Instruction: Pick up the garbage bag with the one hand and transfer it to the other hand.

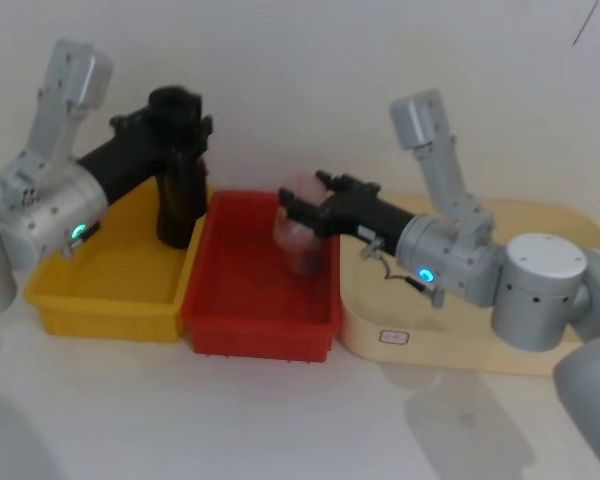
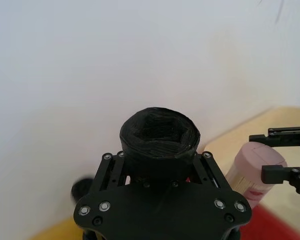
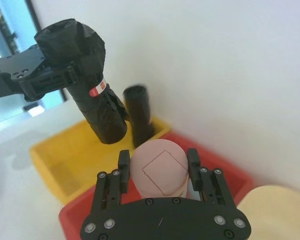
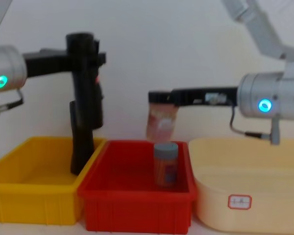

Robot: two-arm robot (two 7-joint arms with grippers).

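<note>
Looks about half done: garbage bag [image 1: 180,205] pinched near its top by the left gripper [image 1: 185,130] and raised upright over the far right corner of the yellow bin [image 1: 100,300], handover left to do, right gripper [image 1: 302,208] clamped on a pink jar [image 1: 302,248] above the red bin [image 1: 260,335].
</note>
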